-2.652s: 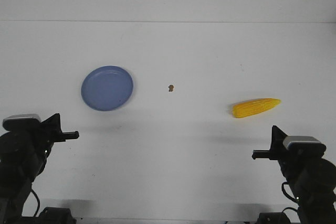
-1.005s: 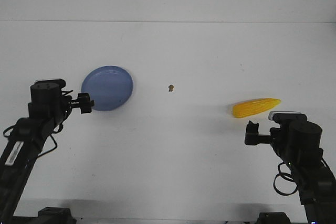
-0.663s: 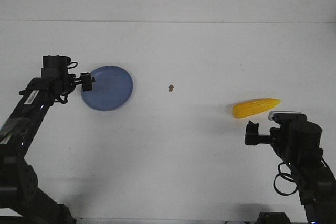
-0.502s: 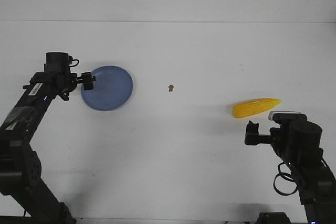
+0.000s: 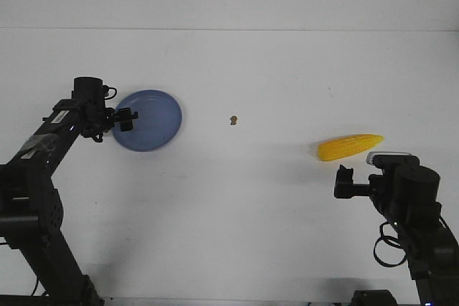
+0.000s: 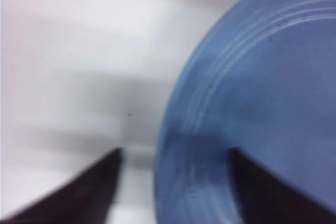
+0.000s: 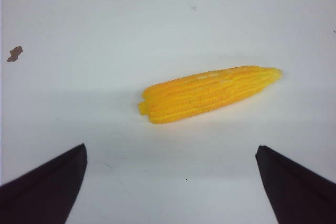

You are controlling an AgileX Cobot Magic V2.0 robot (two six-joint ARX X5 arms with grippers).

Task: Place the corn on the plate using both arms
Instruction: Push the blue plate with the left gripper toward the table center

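The blue plate lies on the white table at the left. The yellow corn lies at the right, its point to the right. My left gripper is open at the plate's left rim. In the left wrist view one finger is over the table and the other over the plate, with the rim between them. My right gripper is open and empty, a little nearer than the corn. In the right wrist view the corn lies ahead of the wide-apart fingers.
A small brown speck lies on the table between the plate and the corn; it also shows in the right wrist view. The table's far edge meets a white wall.
My left arm has reached forward and then a little right, bringing its gripper to the plate's left rim. My right arm came down towards the corn earlier and has stayed still for the last second.
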